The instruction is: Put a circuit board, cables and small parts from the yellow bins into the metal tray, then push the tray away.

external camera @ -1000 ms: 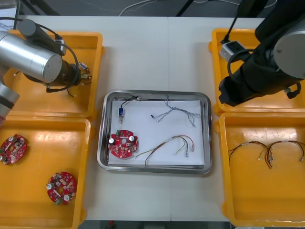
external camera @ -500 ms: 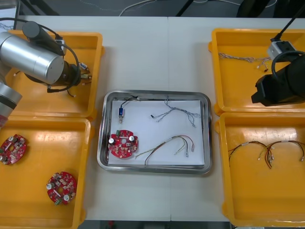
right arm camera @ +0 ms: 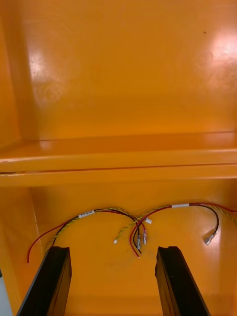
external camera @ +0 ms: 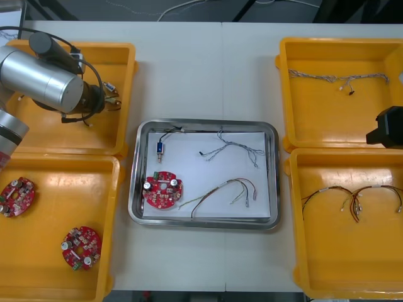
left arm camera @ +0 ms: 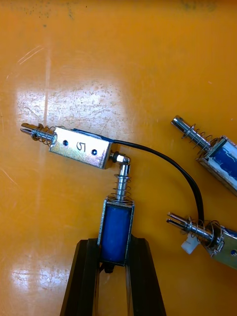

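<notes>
My left gripper [external camera: 113, 99] is down in the far left yellow bin [external camera: 129, 94]. In the left wrist view its fingers [left arm camera: 84, 266] press on both sides of a small metal part [left arm camera: 116, 222] with a blue body and a spring, which lies on the bin floor. The metal tray [external camera: 272, 135] at the middle holds a round red circuit board [external camera: 163, 189], a small metal part [external camera: 160, 148] on a black cable, a blue and white cable [external camera: 233, 150] and a red and yellow cable [external camera: 227, 187]. My right gripper [right arm camera: 112, 252] is open above red and yellow cables [right arm camera: 103, 213].
Three more small metal parts [left arm camera: 81, 145] [left arm camera: 217, 158] [left arm camera: 212, 237] lie close to the held one. The near left bin holds two circuit boards [external camera: 17, 196] [external camera: 80, 246]. A blue and white cable [external camera: 334, 77] lies in the far right bin, and red and yellow cables [external camera: 352, 198] in the near right bin.
The right arm has pulled back from over the far right bin to the table's right edge. The left gripper's fingers have closed onto the small metal part.
</notes>
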Controlling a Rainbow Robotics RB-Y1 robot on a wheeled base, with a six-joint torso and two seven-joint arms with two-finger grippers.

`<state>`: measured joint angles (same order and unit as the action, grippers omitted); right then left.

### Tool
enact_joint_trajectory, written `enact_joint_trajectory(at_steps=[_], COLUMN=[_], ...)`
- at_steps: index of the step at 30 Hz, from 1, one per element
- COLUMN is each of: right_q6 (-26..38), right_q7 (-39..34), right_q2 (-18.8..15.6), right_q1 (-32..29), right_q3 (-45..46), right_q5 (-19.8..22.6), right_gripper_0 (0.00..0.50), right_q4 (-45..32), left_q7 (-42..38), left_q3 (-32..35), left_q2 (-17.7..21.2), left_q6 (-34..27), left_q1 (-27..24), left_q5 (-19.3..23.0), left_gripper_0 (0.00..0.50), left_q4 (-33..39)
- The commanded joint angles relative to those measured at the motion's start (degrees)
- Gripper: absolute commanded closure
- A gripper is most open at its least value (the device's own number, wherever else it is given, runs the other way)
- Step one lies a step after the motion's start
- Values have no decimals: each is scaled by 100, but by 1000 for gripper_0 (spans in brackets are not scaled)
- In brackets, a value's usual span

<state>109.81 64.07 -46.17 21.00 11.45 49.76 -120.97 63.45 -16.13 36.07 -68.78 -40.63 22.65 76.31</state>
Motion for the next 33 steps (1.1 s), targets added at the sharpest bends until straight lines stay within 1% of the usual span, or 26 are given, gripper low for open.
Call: enact_joint_trajectory(at_steps=[1,3,6,8,11,15,18,20,22,27,29,33], right_q6=[19,14,-109,-153,-162,-162,-188,-223,-232,-258,-285,-320], right_q7=[238,273,325,378,457,580,870,1160,1283,1310,1310,1310], right_q2=[-235,-235,-235,-235,-235,-235,-217,-209,-200,-200,-200,-200], right_q1=[-369,-501,-641,-694,-711,-720,-720,-729,-747,-843,-887,-896], right_q3=[419,463,472,472,472,472,472,472,472,472,472,472], right_q5=[60,69,77,86,121,183,201,139,104,69,42,51], right_gripper_0=[0,0,0,0,0,0,0,0,0,0,0,0], right_q4=[-164,-164,-164,-164,-164,-164,-164,-164,-164,-164,-164,-164], left_q7=[9,27,115,334,563,633,519,387,264,97,-193,-545], left_q3=[-57,-48,119,321,576,734,787,839,848,848,839,813], left_q2=[-65,-30,49,110,190,260,295,321,357,365,400,462], left_q6=[5,-127,-593,-1006,-1437,-1867,-2254,-2518,-2667,-3089,-3282,-3467], left_q1=[-288,-288,-296,-288,-288,-296,-296,-314,-323,-332,-332,-332], left_q5=[-50,-15,135,328,504,548,592,697,794,926,1084,1383], left_gripper_0=[500,500,500,500,500,500,500,500,500,500,500,500], left_q4=[68,173,498,780,1026,1333,1641,1852,1975,2318,2502,2784])
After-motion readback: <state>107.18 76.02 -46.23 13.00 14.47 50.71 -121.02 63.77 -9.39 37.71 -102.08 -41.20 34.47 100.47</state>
